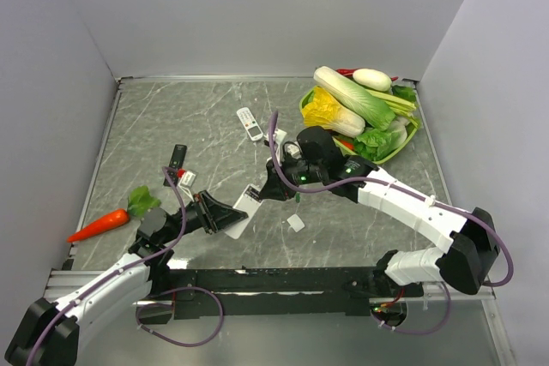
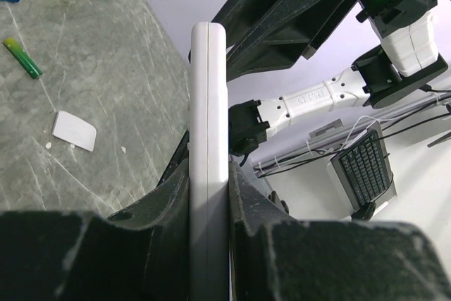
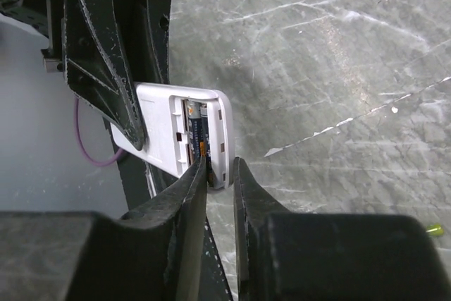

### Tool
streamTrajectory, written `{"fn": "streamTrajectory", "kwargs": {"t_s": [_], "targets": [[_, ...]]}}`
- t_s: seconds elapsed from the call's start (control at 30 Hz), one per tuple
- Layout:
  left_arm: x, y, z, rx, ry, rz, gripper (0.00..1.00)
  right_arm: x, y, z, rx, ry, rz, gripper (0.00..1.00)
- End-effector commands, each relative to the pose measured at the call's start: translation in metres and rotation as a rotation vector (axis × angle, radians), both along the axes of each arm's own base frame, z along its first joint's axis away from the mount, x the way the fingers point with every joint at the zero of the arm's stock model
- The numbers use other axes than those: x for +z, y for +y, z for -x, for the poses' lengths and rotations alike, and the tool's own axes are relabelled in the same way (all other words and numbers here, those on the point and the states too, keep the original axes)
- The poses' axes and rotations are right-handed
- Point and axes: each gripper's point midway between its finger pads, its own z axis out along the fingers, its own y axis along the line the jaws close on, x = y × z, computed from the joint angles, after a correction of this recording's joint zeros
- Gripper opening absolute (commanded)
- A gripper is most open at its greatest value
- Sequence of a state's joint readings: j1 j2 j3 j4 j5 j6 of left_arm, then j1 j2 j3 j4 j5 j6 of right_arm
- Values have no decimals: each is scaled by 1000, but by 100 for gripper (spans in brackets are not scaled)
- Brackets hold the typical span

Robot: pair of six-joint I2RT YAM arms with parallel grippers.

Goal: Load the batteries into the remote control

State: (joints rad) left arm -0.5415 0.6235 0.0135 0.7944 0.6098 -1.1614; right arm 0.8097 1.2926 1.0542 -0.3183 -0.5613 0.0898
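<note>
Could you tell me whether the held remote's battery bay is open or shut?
Open: the remote shows its bay uncovered, a battery inside.

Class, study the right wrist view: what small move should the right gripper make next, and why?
Probably press the battery flat into its bay with the right gripper. The left gripper clamps the white remote by its edges, compartment open. One cell lies inside, and the right gripper's tips sit at that bay's end, nothing visible between them.
</note>
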Motion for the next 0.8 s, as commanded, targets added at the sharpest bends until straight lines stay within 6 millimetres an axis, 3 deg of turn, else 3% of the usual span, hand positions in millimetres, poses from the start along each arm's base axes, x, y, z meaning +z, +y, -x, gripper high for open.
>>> {"fn": "streamTrajectory", "kwargs": {"t_s": [0.0,0.13,0.17,0.27,0.43,0.53,0.77], "targets": [[11,3,6,-5,-84,40,2,-5,0,-2,1,-5,16,20],[2,1,-4,26,-21,-1,2,4,-3,-1,-14,-29,-9,30],[-11,1,-10,45,22,-46,2,2,-7,-3,-42,-34,-4,38],[-24,1,-12,53,79,-58,2,5,-19,-9,-107,-69,19,56],[-54,1,-17,70,189,-137,2,-4,-45,-15,-206,-76,105,65],[-66,1,-18,74,239,-173,2,-24,-64,-17,-279,-44,189,66],[-89,2,-21,76,290,-299,2,-96,-99,-5,-390,139,451,66]]}}
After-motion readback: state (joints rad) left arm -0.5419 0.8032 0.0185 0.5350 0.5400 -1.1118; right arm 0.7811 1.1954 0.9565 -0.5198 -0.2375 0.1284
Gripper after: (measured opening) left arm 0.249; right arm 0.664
